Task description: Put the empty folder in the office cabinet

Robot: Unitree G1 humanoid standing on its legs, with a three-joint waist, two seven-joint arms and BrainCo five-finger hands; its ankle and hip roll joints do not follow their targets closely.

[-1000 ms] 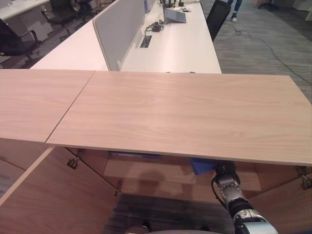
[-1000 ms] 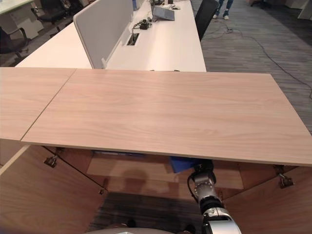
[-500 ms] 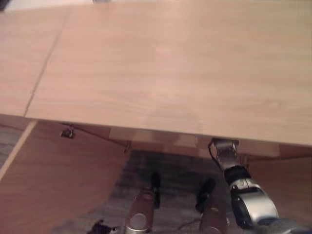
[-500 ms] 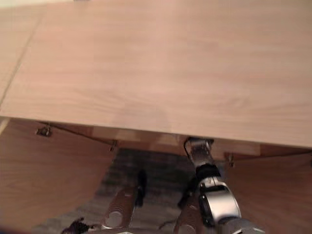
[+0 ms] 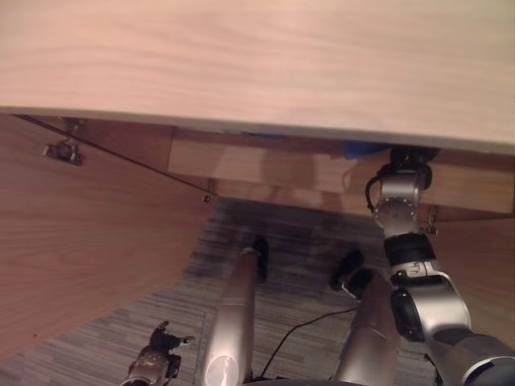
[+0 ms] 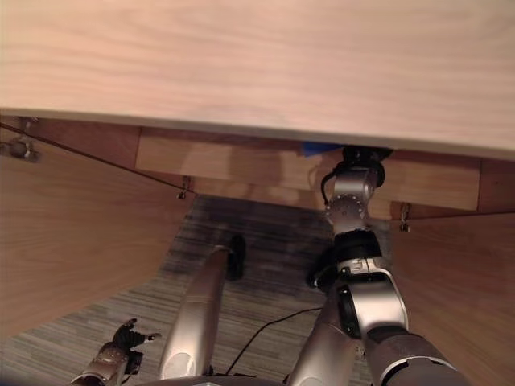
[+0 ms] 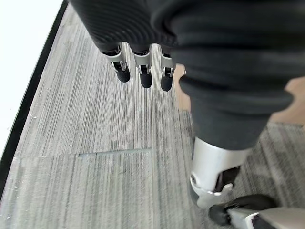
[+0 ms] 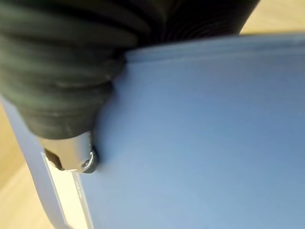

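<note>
The robot's right hand [image 8: 71, 90] is reaching in under the light wood cabinet top [image 5: 265, 56], pressed against the flat blue plastic folder [image 8: 205, 138]. The folder is held in that hand, being lowered to the wooden shelf [image 5: 241, 165] inside the cabinet, a blue corner [image 5: 364, 149] peeking out beneath the top's edge. The left hand [image 7: 143, 71] hangs low over the grey striped carpet [image 7: 95, 143], fingers relaxed and empty. The risk I see: pulling the arm back could drag the folder back out, or the wrist could knock the top's underside. The open wooden door [image 5: 88, 233] stands close.
</note>
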